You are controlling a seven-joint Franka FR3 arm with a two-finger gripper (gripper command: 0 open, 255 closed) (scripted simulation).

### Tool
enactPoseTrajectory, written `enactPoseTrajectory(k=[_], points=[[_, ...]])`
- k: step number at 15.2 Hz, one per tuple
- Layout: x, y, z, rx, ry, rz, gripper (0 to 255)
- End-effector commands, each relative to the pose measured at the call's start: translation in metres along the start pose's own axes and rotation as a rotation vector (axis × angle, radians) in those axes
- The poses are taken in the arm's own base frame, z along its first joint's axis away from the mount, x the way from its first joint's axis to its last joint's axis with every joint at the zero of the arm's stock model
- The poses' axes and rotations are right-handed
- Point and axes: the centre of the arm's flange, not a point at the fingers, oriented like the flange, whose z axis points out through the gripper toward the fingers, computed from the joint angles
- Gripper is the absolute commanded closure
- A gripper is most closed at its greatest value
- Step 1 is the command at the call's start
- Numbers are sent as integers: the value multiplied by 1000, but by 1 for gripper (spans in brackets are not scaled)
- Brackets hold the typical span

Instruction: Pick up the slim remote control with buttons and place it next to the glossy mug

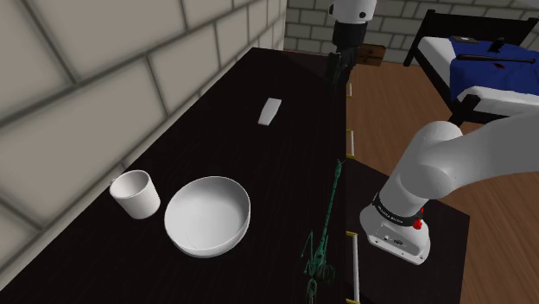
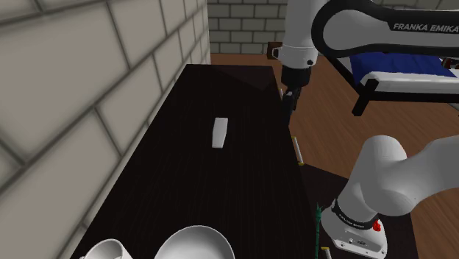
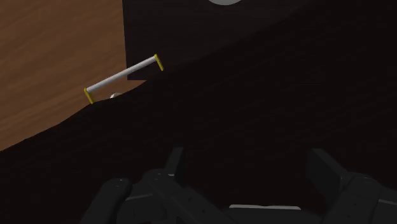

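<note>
Dark table [image 1: 216, 129]; arm [image 1: 466, 160] outstretched, gripper [image 1: 337, 76] downward near its edge, fingers [image 3: 175, 167] apart

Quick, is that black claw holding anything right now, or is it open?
Gripper: open, holding nothing.

A white Franka arm [image 1: 449, 164] reaches from its stand [image 1: 449, 259] over a dark counter [image 1: 285, 173], its black tool [image 1: 337, 67] above the far edge, well apart from the slim white remote [image 1: 270, 111]. Nearer the camera, 1 white mug [image 1: 136, 193] stands just beside 1 white bowl [image 1: 207, 216]. A green wiry object [image 1: 324, 233] sits along the counter's edge on the shoulder view's right.
</note>
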Motion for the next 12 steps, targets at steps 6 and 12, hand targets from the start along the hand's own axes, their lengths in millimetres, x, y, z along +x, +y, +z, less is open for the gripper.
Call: enactPoseTrajectory(k=[6,12], points=[[53,-12,33,1,16,198,0],[120,-12,71,2,36,435,0]])
